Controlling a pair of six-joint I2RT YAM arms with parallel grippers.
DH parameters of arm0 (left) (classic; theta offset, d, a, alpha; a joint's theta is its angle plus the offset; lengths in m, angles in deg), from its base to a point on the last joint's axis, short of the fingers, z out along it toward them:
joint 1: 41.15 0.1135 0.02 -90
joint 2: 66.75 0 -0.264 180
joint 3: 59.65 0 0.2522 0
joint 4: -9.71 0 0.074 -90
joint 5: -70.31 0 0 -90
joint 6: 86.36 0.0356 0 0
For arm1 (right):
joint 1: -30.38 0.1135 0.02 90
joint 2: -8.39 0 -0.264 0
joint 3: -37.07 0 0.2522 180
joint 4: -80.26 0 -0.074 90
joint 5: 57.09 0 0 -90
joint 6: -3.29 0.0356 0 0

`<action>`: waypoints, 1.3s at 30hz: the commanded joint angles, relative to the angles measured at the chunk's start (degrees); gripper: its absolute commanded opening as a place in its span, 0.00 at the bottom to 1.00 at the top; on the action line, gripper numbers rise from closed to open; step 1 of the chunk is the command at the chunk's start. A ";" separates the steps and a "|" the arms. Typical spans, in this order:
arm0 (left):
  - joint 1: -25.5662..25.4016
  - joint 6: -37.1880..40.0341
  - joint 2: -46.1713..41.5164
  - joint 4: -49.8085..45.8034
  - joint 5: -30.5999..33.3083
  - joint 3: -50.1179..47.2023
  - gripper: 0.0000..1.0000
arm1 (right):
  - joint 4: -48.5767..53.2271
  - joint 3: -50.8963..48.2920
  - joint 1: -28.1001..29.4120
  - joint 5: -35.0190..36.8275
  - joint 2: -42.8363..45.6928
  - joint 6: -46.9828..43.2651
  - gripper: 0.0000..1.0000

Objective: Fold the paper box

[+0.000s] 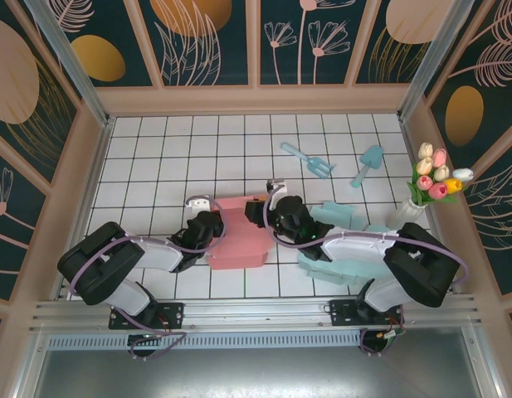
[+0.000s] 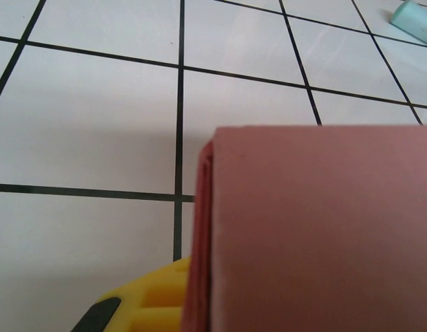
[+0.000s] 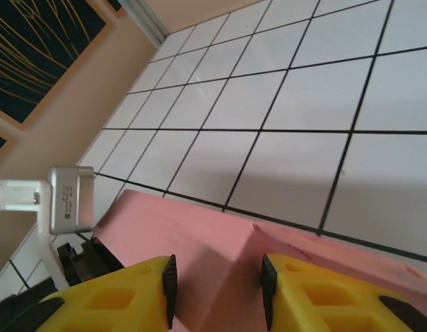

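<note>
The pink paper box (image 1: 237, 234) sits partly folded on the tiled floor between both arms. My left gripper (image 1: 209, 227) is shut on its left edge. In the left wrist view the pink sheet (image 2: 317, 228) covers the right half, and one yellow finger (image 2: 152, 299) shows beside its layered edge. My right gripper (image 1: 270, 212) is at the box's upper right part. Its yellow fingers (image 3: 123, 297) stand apart over the pink sheet (image 3: 199, 235), with a raised crease of the box (image 3: 258, 232) running toward the right pad. The right gripper (image 3: 219, 285) is open.
Teal flat box pieces (image 1: 343, 220) lie under my right arm. Farther back are a teal rake (image 1: 308, 159) and a teal scoop (image 1: 369, 164). A vase of tulips (image 1: 436, 181) stands by the right wall. The left wrist's camera mount (image 3: 69, 200) is close to my right fingers.
</note>
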 commanded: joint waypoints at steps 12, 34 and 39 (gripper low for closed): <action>0.11 0.08 0.15 2.79 -0.37 0.54 0.00 | 5.95 -5.74 -4.52 7.87 2.08 -4.79 0.44; 0.09 -0.31 2.80 3.35 -1.46 1.98 0.00 | -4.43 -3.71 -3.14 -3.68 -5.21 -4.69 0.43; 0.11 -0.39 2.68 3.60 -1.91 2.15 0.00 | -6.43 -2.60 -2.59 -5.27 -8.98 -3.41 0.43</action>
